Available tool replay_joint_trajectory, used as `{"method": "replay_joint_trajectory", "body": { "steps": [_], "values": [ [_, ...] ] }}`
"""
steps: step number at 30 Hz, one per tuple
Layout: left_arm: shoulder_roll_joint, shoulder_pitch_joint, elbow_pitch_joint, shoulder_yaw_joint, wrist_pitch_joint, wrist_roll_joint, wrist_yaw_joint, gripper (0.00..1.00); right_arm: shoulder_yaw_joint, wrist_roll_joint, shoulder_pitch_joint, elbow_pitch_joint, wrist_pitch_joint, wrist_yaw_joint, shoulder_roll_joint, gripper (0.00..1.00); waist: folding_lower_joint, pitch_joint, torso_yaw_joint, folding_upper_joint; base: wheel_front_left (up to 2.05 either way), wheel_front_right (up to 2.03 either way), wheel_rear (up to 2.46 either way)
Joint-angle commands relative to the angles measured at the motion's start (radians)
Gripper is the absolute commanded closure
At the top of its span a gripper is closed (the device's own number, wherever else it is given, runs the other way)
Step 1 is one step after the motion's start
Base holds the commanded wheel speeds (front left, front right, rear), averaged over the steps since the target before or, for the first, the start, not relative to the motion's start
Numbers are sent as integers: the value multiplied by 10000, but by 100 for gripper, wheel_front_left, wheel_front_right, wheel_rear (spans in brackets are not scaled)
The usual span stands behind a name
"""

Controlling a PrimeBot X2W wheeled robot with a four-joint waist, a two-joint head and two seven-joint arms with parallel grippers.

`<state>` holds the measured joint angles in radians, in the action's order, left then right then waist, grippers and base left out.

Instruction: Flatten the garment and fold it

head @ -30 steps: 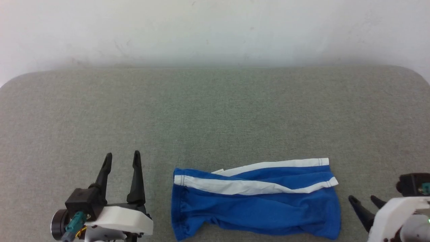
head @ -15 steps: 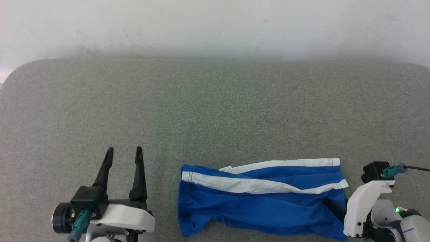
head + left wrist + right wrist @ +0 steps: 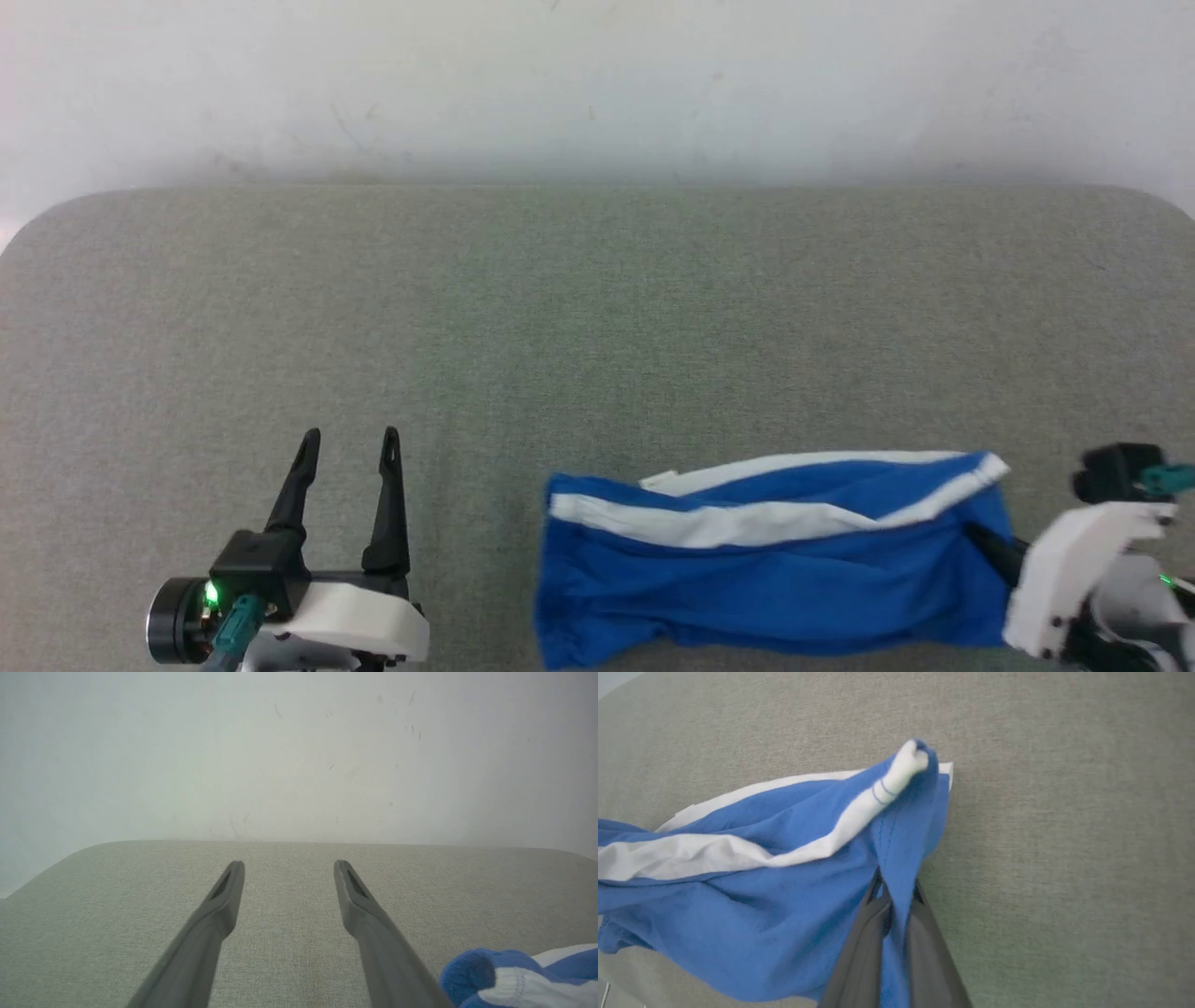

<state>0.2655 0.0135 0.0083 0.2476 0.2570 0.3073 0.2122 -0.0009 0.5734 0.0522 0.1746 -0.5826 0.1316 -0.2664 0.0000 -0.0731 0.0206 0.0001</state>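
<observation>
1. The garment (image 3: 766,569) lies at the near edge of the grey padded surface (image 3: 597,308), right of centre in the head view. It is blue and wrinkled, not flat, and a white stripe (image 3: 709,527) runs along its length.
2. A plain white wall (image 3: 597,84) stands behind the surface's far edge, well apart from the garment.
3. The right gripper (image 3: 980,539) meets the garment's right end, and its white wrist housing covers the cloth's near right corner in the head view.
4. In the right wrist view the right gripper (image 3: 896,889) has its fingers nearly together, with a fold of blue cloth (image 3: 738,905) pinched between them. The cloth runs down between the fingers.
5. Past that pinch the right end is gathered into a peak, with the stripe's end bunched at the top. I cannot tell whether it is off the surface.
6. The left gripper (image 3: 350,436) is left of the garment and apart from it. Its fingers are moderately spread, point at the wall and hold nothing.
7. In the left wrist view, the left gripper (image 3: 288,864) shows the same gap. The garment's left end (image 3: 523,975) sits at the lower right.
8. Compared with half a second ago, the garment sits further right of the left gripper. Its right end, flat then, is now bunched, and the head view has also shifted slightly.
</observation>
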Motion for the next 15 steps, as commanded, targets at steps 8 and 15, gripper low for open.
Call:
{"method": "replay_joint_trajectory", "body": {
  "steps": [8,15],
  "values": [
    [8,-3,108,71,46,-61,-10,0,-2311,-602,-1126,-361,-726,-9,43,100,0,-46,-204,-1,0,0,0],
    [37,18,230,125,33,-4,-25,0,-2502,-536,-1142,-1605,-1380,-9,535,100,0,103,-251,-1,0,0,0]
  ]
}}
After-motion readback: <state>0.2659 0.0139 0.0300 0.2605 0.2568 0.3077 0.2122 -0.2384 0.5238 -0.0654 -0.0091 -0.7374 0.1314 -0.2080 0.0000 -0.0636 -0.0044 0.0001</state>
